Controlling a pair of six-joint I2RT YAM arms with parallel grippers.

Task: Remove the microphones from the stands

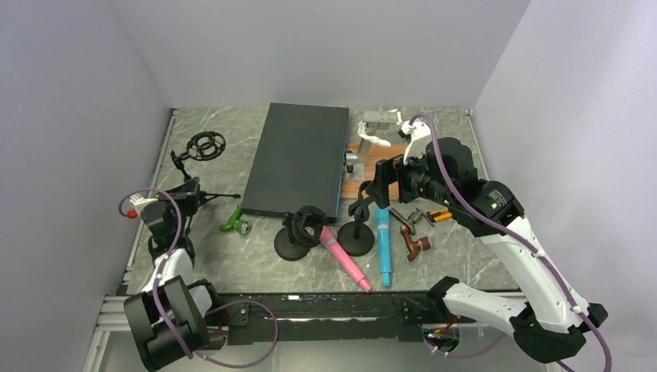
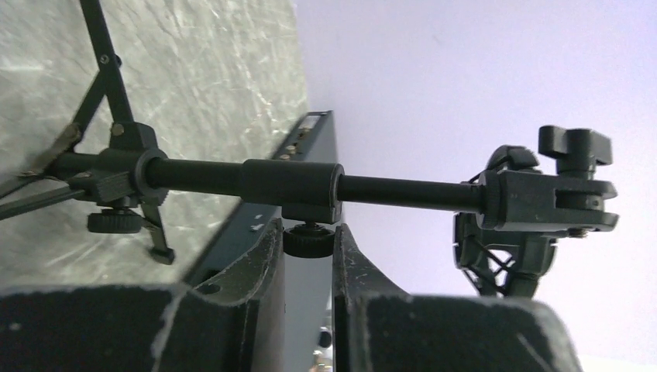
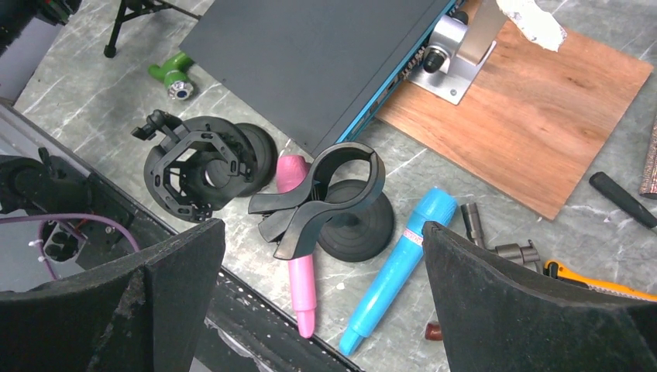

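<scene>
The right tool (image 3: 319, 229) hung above the near middle of the surface (image 1: 232, 263) with its jaws spread wide and nothing between them. Below it stood the clip stand (image 3: 345, 225), a black spring clip on a round base. The pink microphone (image 3: 298, 263) lay flat on the surface, its head between that base and the round base of the shock-mount stand (image 3: 197, 167), its body passing under the clip's handles as the wrist camera saw it. The blue microphone (image 3: 399, 267) lay flat too, just beside the clip stand's base on the other side (neither one sat in a holder). Behind them were a dark flat case (image 1: 298, 159) and a wooden board (image 3: 542, 108).

At the left edge, the left tool (image 2: 307, 232) was drawn narrow on the tripod stand (image 2: 290, 180). Its fingers (image 2: 256, 271) pressed either side of the small knob under the collar of the stand's tube. In the left wrist view that tube ran level across the frame, with spread legs at one end and a ring mount at the other.
</scene>
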